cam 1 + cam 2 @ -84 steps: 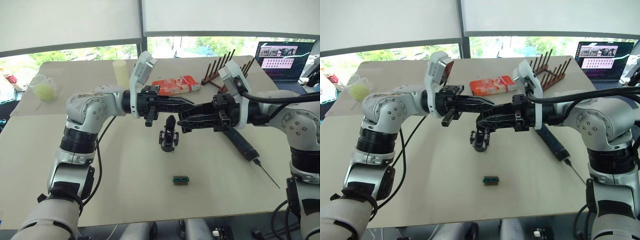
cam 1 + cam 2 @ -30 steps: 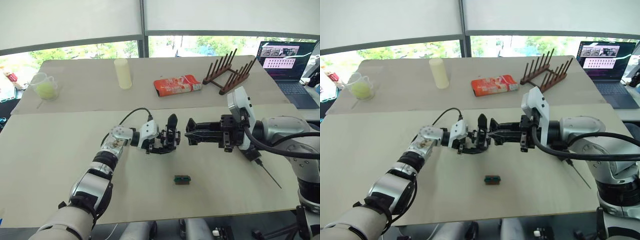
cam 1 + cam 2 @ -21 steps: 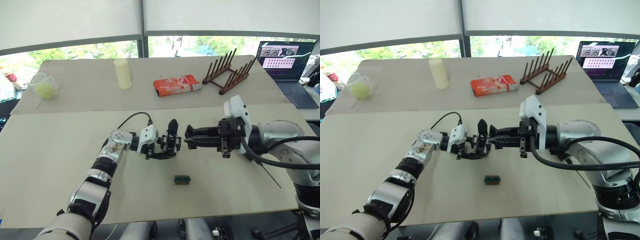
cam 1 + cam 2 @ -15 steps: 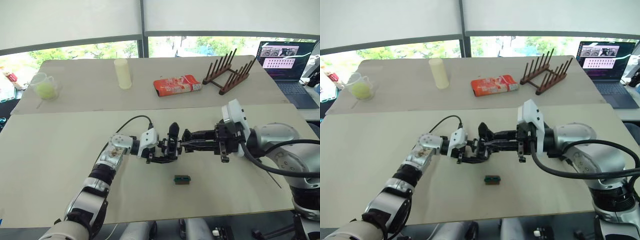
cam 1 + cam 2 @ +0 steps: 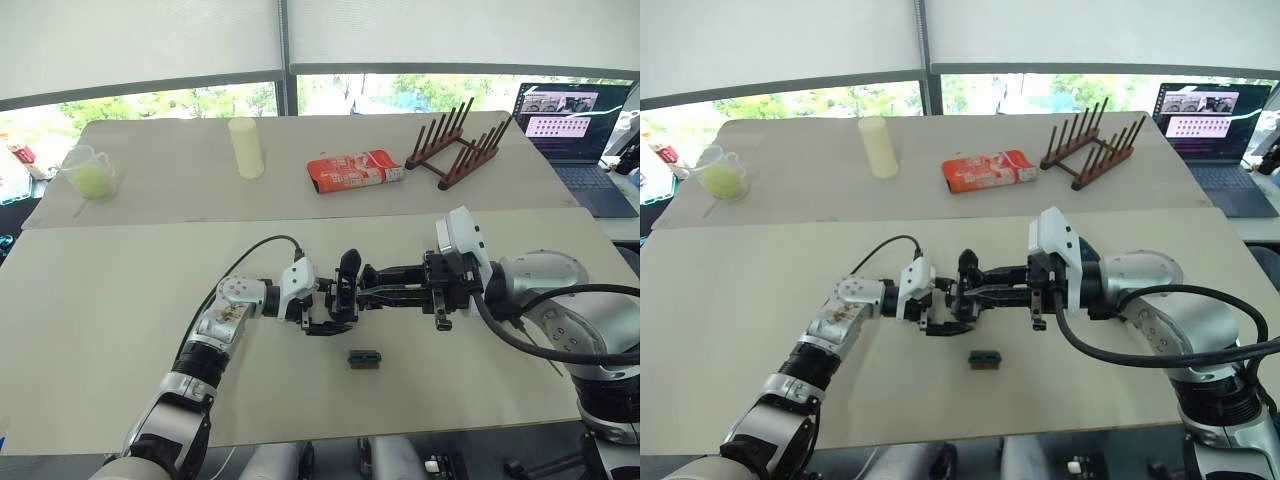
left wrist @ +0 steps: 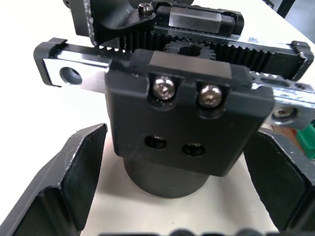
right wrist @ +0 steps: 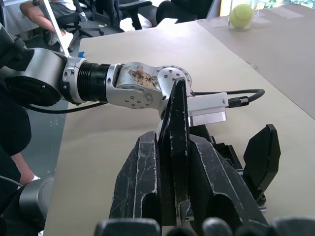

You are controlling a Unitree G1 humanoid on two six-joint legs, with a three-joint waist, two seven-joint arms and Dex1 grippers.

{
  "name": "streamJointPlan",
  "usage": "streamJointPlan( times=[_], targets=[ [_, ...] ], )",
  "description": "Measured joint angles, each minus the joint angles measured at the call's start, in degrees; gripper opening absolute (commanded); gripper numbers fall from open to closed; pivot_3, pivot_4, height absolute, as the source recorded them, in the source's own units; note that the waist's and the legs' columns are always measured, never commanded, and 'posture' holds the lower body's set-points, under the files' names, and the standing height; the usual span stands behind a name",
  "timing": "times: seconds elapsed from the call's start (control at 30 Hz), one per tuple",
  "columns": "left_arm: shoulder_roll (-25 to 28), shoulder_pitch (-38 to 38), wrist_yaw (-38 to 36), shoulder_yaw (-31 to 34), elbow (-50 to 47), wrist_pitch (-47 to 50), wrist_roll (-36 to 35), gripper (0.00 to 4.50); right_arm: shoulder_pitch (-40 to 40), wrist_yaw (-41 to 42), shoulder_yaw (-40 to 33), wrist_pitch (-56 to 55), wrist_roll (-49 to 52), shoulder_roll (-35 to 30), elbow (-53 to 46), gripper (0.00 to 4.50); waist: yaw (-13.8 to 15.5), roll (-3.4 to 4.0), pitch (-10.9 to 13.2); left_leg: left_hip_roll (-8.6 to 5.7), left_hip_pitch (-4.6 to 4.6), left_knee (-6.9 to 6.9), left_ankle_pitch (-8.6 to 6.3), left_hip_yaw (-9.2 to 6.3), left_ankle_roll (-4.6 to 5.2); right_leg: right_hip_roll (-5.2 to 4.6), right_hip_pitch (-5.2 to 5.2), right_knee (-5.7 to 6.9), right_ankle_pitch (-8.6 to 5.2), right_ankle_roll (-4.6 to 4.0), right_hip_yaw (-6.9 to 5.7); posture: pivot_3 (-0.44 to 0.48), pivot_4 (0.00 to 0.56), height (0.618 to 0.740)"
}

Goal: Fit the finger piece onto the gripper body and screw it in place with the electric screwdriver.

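On the counter (image 5: 120, 330), the left end effector (image 5: 322, 308) is spread wide around the gripper body (image 5: 344, 292), its fingers (image 6: 74, 172) apart from the round base. The right end effector (image 5: 372, 297) is clamped on the finger piece (image 7: 178, 142), held at the gripper body. A small green-brown block (image 5: 363, 358) lies just in front.

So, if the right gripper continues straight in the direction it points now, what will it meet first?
Most likely the gripper body: the right gripper, shut on the finger piece, points straight at it, close already.
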Motion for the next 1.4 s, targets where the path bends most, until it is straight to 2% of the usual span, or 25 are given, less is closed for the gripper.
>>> streamJointPlan(
  times=[0.1, 0.13, 0.17, 0.27, 0.4, 0.57, 0.73, 1.07, 1.4],
  targets=[
    [-0.1, 0.0, 0.2, 0.0, 0.0, -0.2, 0.0, 4.50, 0.0, 0.1, 0.1, 0.0, 0.0, 0.0, 0.0, 0.35, 0.0, 0.00, 0.0, 0.00, 0.00, 0.00, 0.00, 0.00, 0.00, 0.00, 0.00, 0.00, 0.00, 0.00, -0.01, 0.000, 0.150, 0.740],
    [-0.3, 0.0, 0.4, 0.0, 0.3, -0.6, 0.0, 3.97, 0.0, 0.1, 0.1, 0.0, -0.1, 0.0, 0.0, 0.35, 0.0, 0.00, 0.0, 0.00, 0.00, 0.00, 0.00, 0.00, 0.00, 0.00, 0.00, 0.00, 0.00, 0.00, -0.01, 0.000, 0.150, 0.740],
    [-0.5, -0.1, 0.5, 0.0, 0.8, -1.0, -0.1, 3.69, 0.0, 0.1, 0.1, 0.0, -0.1, 0.0, 0.0, 0.35, 0.0, 0.00, 0.0, 0.00, 0.00, 0.00, 0.00, 0.00, 0.00, 0.00, 0.00, 0.00, 0.00, 0.00, -0.01, 0.000, 0.150, 0.740],
    [-0.8, -0.3, 0.5, 0.1, 2.2, -2.7, 0.0, 2.36, 0.0, 0.1, 0.1, -0.5, -0.6, 0.7, 0.2, 0.35, 0.0, 0.00, 0.0, 0.00, 0.01, 0.00, 0.00, 0.00, 0.00, -0.01, 0.00, 0.00, 0.00, 0.00, 0.00, 0.000, 0.150, 0.740],
    [-0.6, -1.1, -0.4, -0.2, 4.6, -5.8, 0.2, 2.34, -0.1, 0.4, 0.3, -5.7, -2.8, 4.5, 2.4, 0.35, 0.0, 0.01, 0.0, 0.00, 0.02, 0.00, 0.00, 0.01, 0.00, 0.00, 0.01, 0.00, 0.00, 0.00, -0.01, 0.000, 0.150, 0.740],
    [-0.5, -3.1, -1.6, -0.6, 8.3, -8.0, 0.2, 2.34, -0.5, 2.9, 3.3, -13.6, -7.3, 9.1, 10.5, 0.35, -0.1, 0.02, 0.0, -0.03, 0.10, 0.01, 0.00, 0.02, 0.00, 0.07, 0.06, 0.07, 0.00, 0.00, -0.01, 0.000, 0.150, 0.740],
    [-0.9, -3.1, 0.6, -0.6, 8.4, -7.7, 0.3, 2.34, -0.2, 4.6, 6.2, -18.8, -10.9, 11.7, 14.8, 0.35, -0.1, 0.03, 0.0, -0.03, 0.11, 0.04, 0.00, 0.02, 0.00, 0.07, 0.04, 0.18, 0.00, 0.00, 0.00, 0.000, 0.150, 0.740],
    [-1.0, -0.9, 4.4, -0.6, 4.1, -5.2, 0.3, 2.34, -0.2, 6.6, 6.8, -22.7, -14.1, 13.8, 19.7, 0.35, -0.1, 0.04, 0.0, -0.04, 0.15, 0.05, 0.00, 0.02, -0.01, 0.08, 0.04, 0.25, 0.00, 0.00, 0.01, 0.000, 0.150, 0.740],
    [-0.8, -0.7, 4.6, -0.7, 3.6, -4.9, 0.2, 2.34, -0.2, 6.7, 7.8, -23.6, -15.1, 15.3, 20.8, 0.35, -0.1, 0.04, 0.0, -0.03, 0.15, 0.04, 0.00, 0.02, -0.01, 0.10, 0.03, 0.26, 0.00, 0.00, 0.01, 0.000, 0.150, 0.740]
  ],
)
